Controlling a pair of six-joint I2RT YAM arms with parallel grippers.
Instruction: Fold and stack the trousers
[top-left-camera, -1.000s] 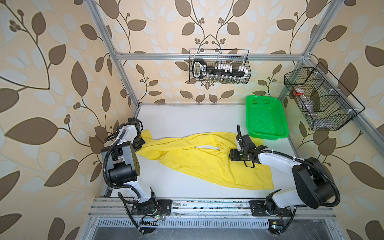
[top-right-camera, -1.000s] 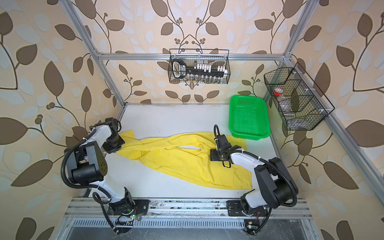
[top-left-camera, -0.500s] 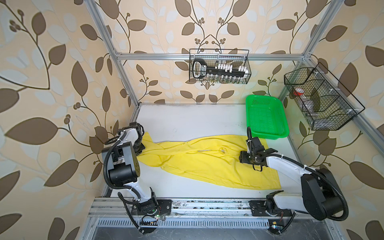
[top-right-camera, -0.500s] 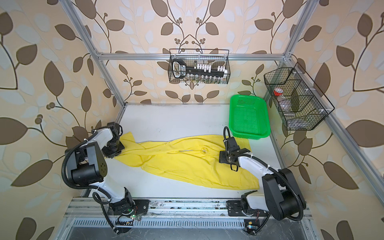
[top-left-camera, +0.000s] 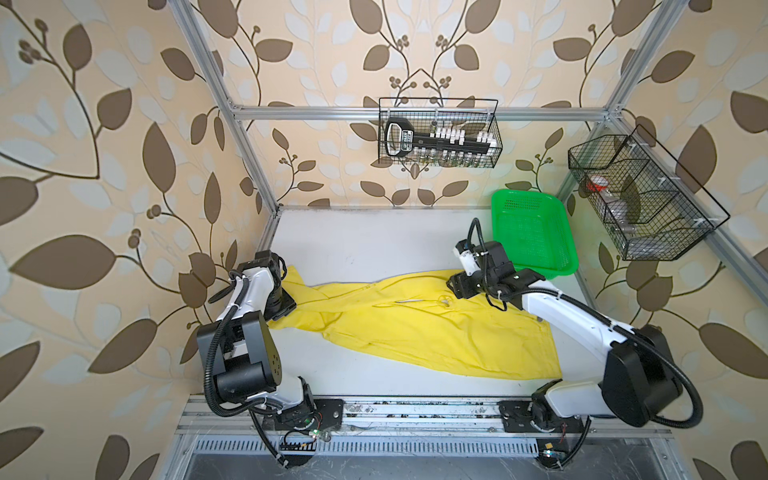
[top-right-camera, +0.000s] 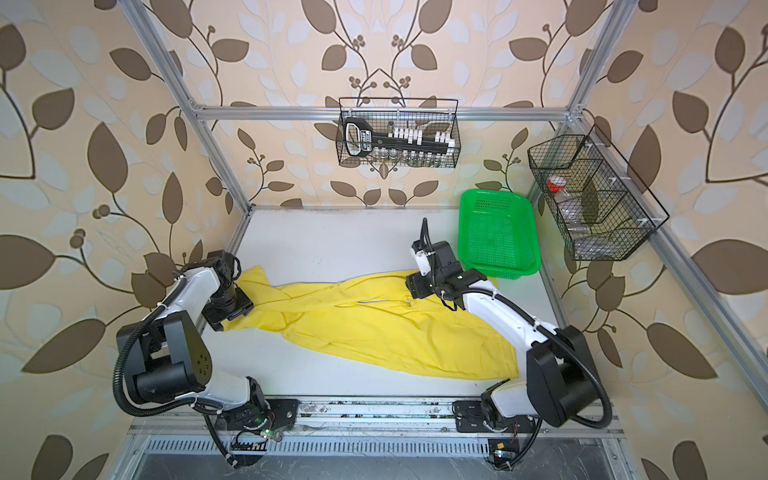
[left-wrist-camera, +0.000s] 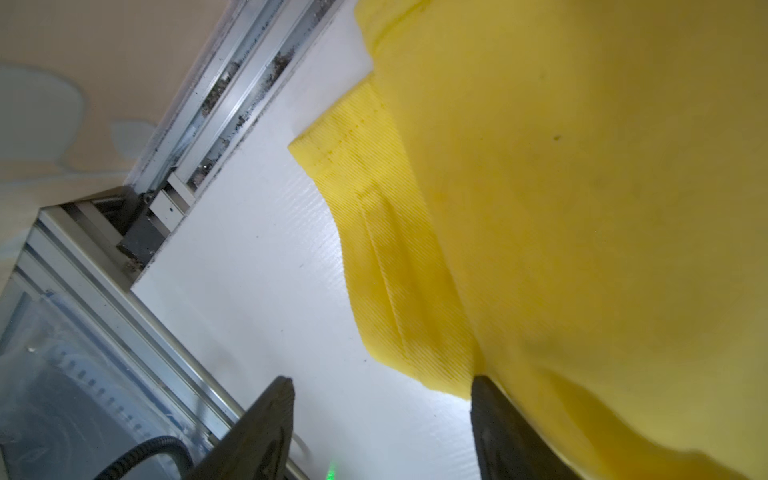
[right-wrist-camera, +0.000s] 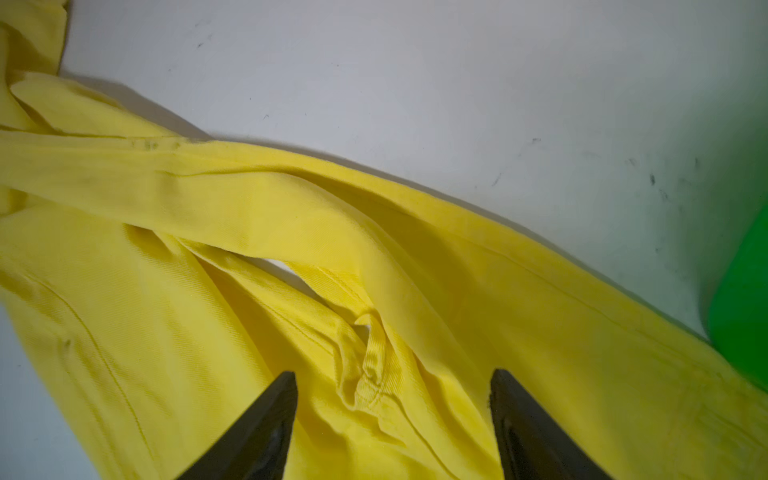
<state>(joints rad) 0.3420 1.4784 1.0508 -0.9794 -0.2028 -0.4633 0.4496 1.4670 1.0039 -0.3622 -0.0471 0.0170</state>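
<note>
The bright yellow trousers (top-left-camera: 415, 328) (top-right-camera: 395, 328) lie spread across the white table, legs running left, wider end at the front right. My left gripper (top-left-camera: 284, 309) (top-right-camera: 230, 313) sits low at the left leg's end. In the left wrist view it (left-wrist-camera: 382, 386) is open with bare table between its fingers, and the hem (left-wrist-camera: 374, 249) lies beside one finger. My right gripper (top-left-camera: 457, 286) (top-right-camera: 415, 286) hovers over the trousers' far edge. In the right wrist view it (right-wrist-camera: 393, 376) is open above a puckered fold (right-wrist-camera: 370, 365), gripping nothing.
A green mesh basket (top-left-camera: 536, 232) (top-right-camera: 498, 232) (right-wrist-camera: 744, 311) stands at the back right, close to my right gripper. Wire baskets hang on the back wall (top-left-camera: 440, 133) and the right wall (top-left-camera: 640, 199). The metal frame rail (left-wrist-camera: 232, 95) borders the table beside the left gripper.
My left gripper has opened and let go of the leg end. The trousers slid rightward and lie flatter. My right gripper pulled them right, then opened and moved back left toward the far edge.
</note>
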